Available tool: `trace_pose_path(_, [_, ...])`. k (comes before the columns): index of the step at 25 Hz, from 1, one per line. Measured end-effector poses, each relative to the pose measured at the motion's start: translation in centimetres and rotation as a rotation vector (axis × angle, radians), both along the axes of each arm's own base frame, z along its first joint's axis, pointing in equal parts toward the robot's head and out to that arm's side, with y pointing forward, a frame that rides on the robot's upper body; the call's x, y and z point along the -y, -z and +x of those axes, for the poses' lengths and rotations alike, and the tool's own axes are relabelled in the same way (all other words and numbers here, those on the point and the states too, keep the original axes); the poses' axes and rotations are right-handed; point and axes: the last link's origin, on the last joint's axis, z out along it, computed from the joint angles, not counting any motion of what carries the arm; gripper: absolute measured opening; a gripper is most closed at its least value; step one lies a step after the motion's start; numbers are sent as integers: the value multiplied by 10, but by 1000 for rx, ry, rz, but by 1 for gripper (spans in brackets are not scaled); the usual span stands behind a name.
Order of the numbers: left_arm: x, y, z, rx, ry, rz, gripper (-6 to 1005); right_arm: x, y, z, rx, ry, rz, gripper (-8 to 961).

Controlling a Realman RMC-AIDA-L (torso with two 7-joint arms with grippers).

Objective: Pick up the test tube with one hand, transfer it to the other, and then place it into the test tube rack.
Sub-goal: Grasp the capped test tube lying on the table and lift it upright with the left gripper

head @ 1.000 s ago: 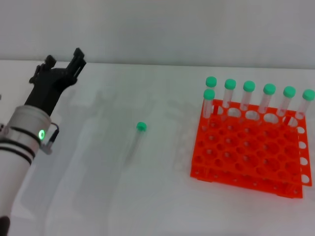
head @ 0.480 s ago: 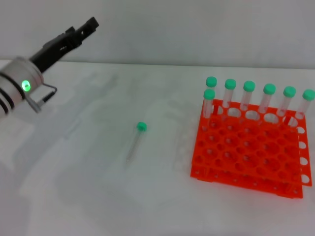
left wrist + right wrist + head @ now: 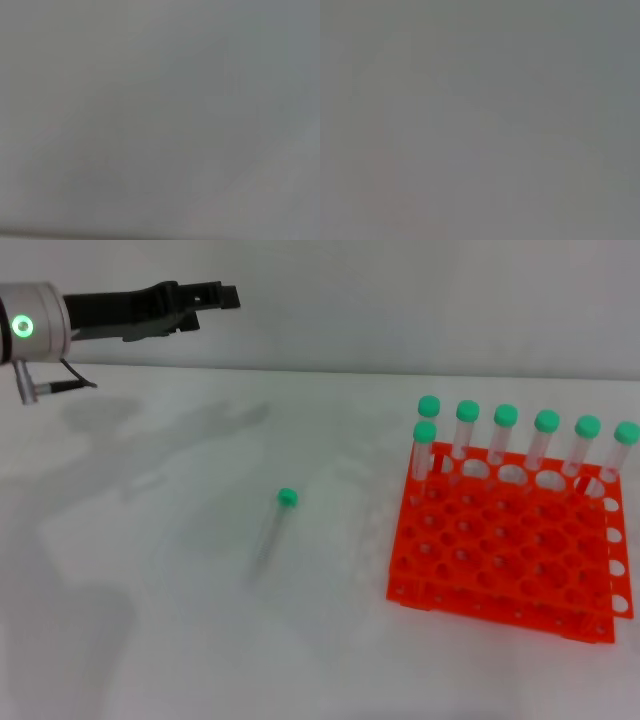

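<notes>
The left gripper [image 3: 205,302] has swung up from low at the near left and now reaches level across the far left, high above the white table [image 3: 150,620]; its fingers are spread. The grasp hasn't started. The test tube [image 3: 274,528], clear with a green cap, lies flat mid-table, well left of the orange test tube rack [image 3: 505,550], which holds seven capped tubes along its far side.

A plain grey surface [image 3: 160,115] fills the whole left wrist view, slightly lighter toward one side. A thin darker band [image 3: 100,234] runs along one edge. Nothing else can be made out.
</notes>
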Motion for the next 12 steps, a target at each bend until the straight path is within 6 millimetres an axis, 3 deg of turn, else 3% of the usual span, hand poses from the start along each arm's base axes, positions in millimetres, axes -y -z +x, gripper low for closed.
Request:
trace_pose_path(7, [-8, -9, 25, -231, -169, -209, 854, -3, -1, -3, 2, -9, 1, 857])
trace_pose_path(12, [-7, 0, 45, -356, -257, -324, 851, -5, -1, -4, 1, -13, 1, 855])
